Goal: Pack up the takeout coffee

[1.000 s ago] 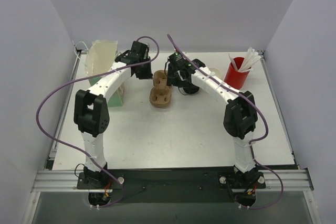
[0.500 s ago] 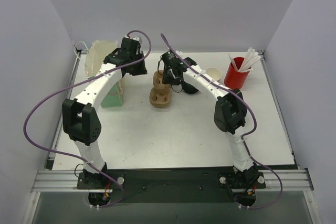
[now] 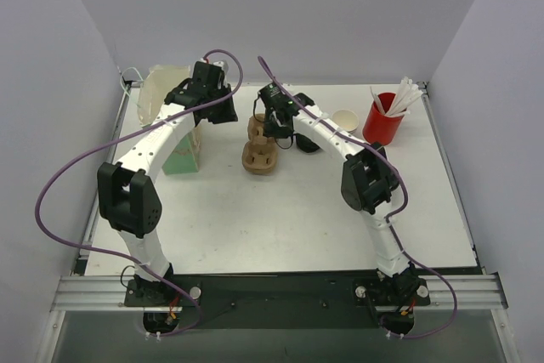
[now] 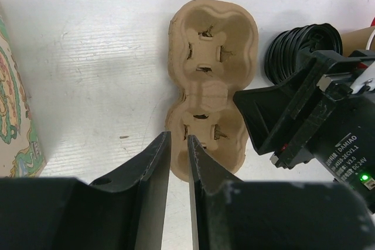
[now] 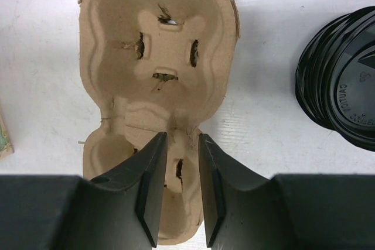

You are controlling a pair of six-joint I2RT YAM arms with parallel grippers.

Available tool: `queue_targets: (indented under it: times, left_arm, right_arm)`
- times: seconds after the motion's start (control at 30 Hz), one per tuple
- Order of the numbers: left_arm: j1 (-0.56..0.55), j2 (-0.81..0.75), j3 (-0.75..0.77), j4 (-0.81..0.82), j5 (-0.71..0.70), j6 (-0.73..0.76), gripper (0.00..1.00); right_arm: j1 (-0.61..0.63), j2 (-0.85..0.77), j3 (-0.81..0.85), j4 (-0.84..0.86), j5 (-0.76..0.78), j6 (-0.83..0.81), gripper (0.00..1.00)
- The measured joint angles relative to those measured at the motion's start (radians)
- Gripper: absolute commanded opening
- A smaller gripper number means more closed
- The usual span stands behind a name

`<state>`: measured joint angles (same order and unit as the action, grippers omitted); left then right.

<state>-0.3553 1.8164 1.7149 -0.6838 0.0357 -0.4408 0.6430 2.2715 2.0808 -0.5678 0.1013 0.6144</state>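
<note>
1. Crowding is posing the main risk. The left gripper [image 4: 177,139] is hanging to the left of the tan moulded-pulp two-cup carrier [image 5: 158,45] and the right gripper is hanging over it. The right wrist housing is filling one side of the left wrist view, so a careless move could be knocking one arm into the other.
2. Both grippers are showing only a narrow slit between their fingers, nearly closed, and are holding nothing.
3. The carrier is looking light and is lying loose on the white table [image 3: 255,218]. A finger descending onto the ridge between its two wells, where the right gripper is pointing, could be shoving or tipping it.
4. The stack of round black plastic lids [image 5: 343,80] is sitting just beside the carrier, and a sideways sweep of the right arm could be scattering it.
5. The takeout coffee is not showing clearly anywhere. Both wells are lying empty, and a strip of brown paper [image 4: 360,34] behind the lids is too cropped to identify. A lidless tan paper cup [image 3: 344,118] is standing near the red cup of white sticks [image 3: 382,123], so reaching before locating the coffee is risking the wrong cup.
6. The top lid is bearing embossed letters reading "CAUTIO", cut off by the frame edge. The right wrist label is reading "DAMIAO", "V3.0" and "DC 24V".
</note>
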Motion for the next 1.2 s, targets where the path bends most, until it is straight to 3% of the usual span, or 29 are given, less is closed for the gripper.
queue_targets:
  times: [1.2]
  left_arm:
    - [0.014, 0.000, -0.007, 0.000, 0.029, 0.000, 0.28]
  right_arm:
    - [0.000, 0.033, 0.016, -0.016, 0.004, 0.008, 0.13]
